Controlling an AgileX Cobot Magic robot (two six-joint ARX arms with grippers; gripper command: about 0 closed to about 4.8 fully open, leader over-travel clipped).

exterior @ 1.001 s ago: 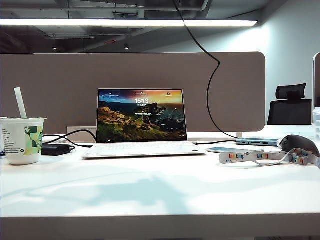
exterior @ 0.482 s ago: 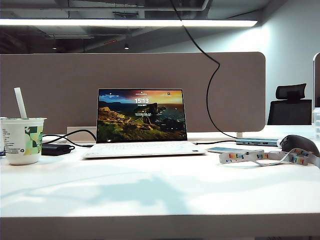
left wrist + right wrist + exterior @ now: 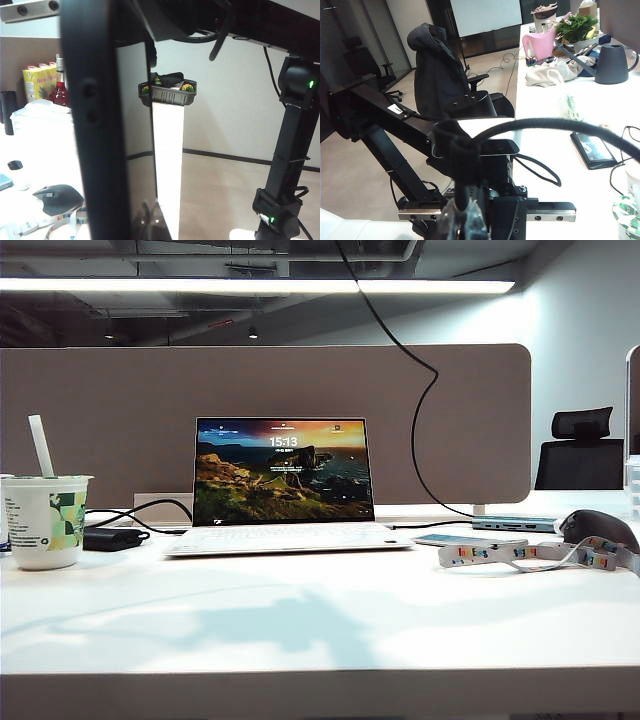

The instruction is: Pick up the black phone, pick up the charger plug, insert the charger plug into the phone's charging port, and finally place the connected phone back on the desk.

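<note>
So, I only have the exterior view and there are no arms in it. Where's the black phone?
Observer: Off the desk. In the left wrist view the left end effector is shut on the black phone, right at the lens.
Operator: Orientation?
Observer: It stands upright, with the edge and its side buttons facing the camera. The mouse lies on the desk beyond it.
Operator: And the plug?
Observer: In the right wrist view the right end effector is raised and shut on the charger plug at its black housing. The metal tip is hidden, so I can't tell if it's inserted.
</note>
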